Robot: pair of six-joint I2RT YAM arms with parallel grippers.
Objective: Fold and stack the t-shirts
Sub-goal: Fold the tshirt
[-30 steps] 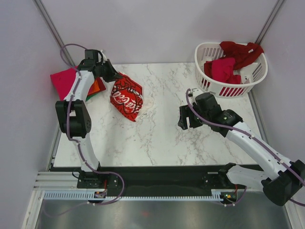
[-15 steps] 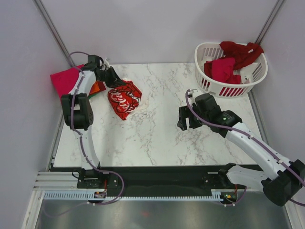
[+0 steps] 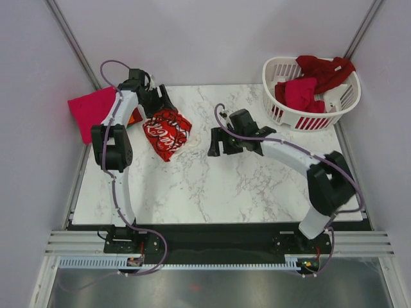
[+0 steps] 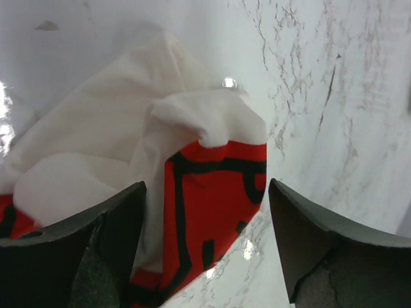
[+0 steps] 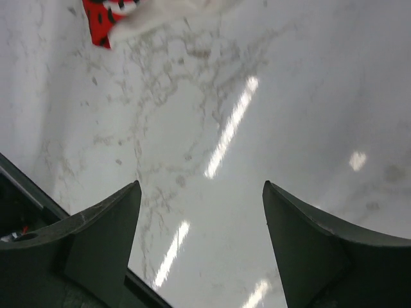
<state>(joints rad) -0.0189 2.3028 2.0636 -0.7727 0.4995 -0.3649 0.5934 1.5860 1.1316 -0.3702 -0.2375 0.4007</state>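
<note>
Shirt (image 3: 167, 131), red with white script, lies crumpled at upper left of the top view. We note left claw (image 3: 160, 104) spread, just above its upper edge, the nearer one; right claw (image 3: 216, 144), also spread, sits apart to its right.

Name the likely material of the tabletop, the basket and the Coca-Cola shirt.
Tabletop: marble-look, white with grey veins, glossy since lamps reflect; real stone or laminate, unclear. Basket: white moulded plastic, slatted walls. Shirt: soft matte cloth, crumpled in folds, probably cotton.
</note>
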